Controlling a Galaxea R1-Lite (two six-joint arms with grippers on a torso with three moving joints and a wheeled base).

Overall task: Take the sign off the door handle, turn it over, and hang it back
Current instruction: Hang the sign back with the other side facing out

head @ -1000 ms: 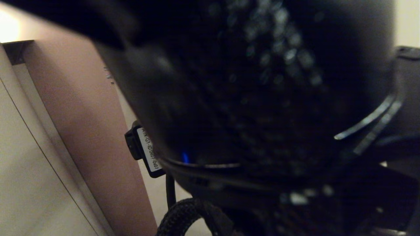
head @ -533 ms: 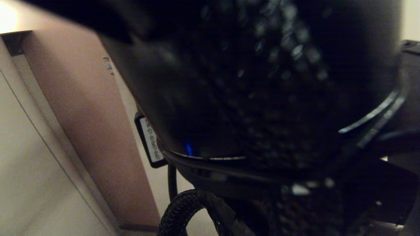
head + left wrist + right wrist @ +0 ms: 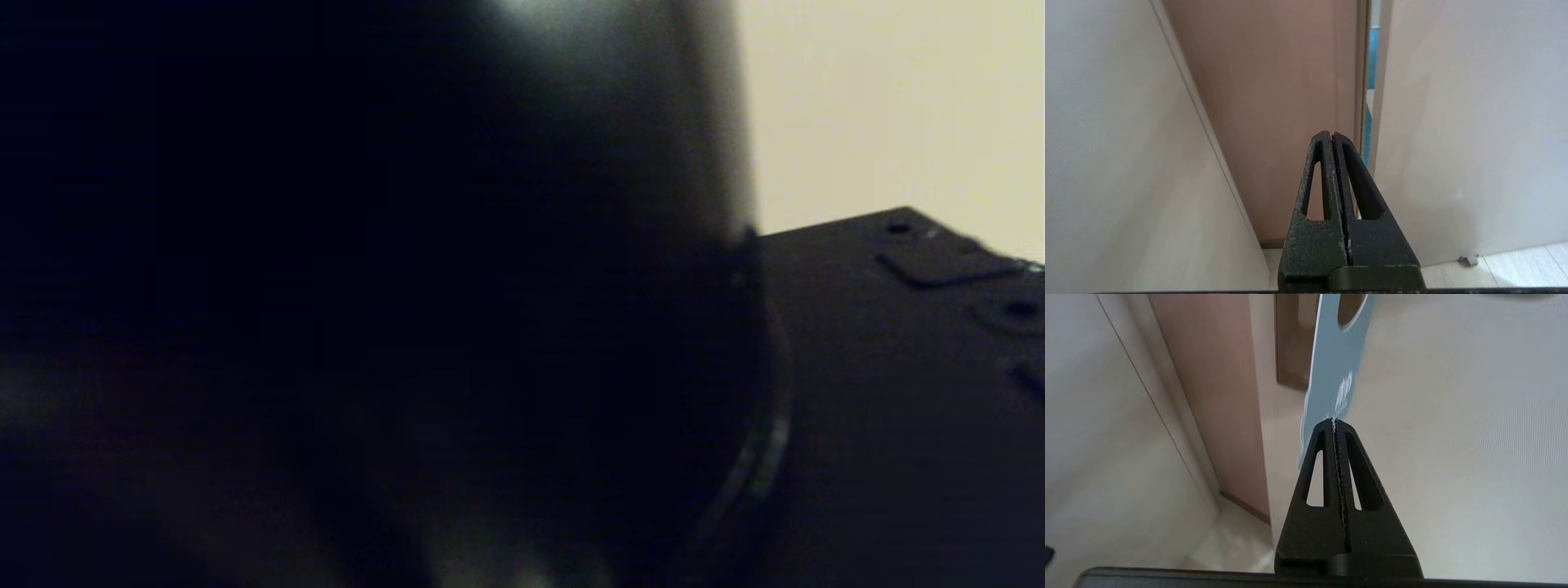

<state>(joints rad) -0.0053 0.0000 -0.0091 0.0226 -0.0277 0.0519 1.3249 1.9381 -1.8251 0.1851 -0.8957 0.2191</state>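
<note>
Right gripper (image 3: 1334, 421) pinched tight on the lower end of the teal sign (image 3: 1333, 375), sign face showing against the pale door (image 3: 1453, 416), oval hole uppermost beside the brown lock plate (image 3: 1290, 355), left gripper (image 3: 1331, 134) closed on nothing, parked well above the floor.

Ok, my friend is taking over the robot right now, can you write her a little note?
Right claw: shut on the bottom edge of the sign, teal side showing.
Left claw: shut, empty, parked away from the door.
Sign: close to the lock plate; its oval hole shows at the top, but the handle is out of view, so I can't tell if it is off yet.
Head view is blocked by the arm.
Left: lift the sign free, flip it, hang it back.
</note>
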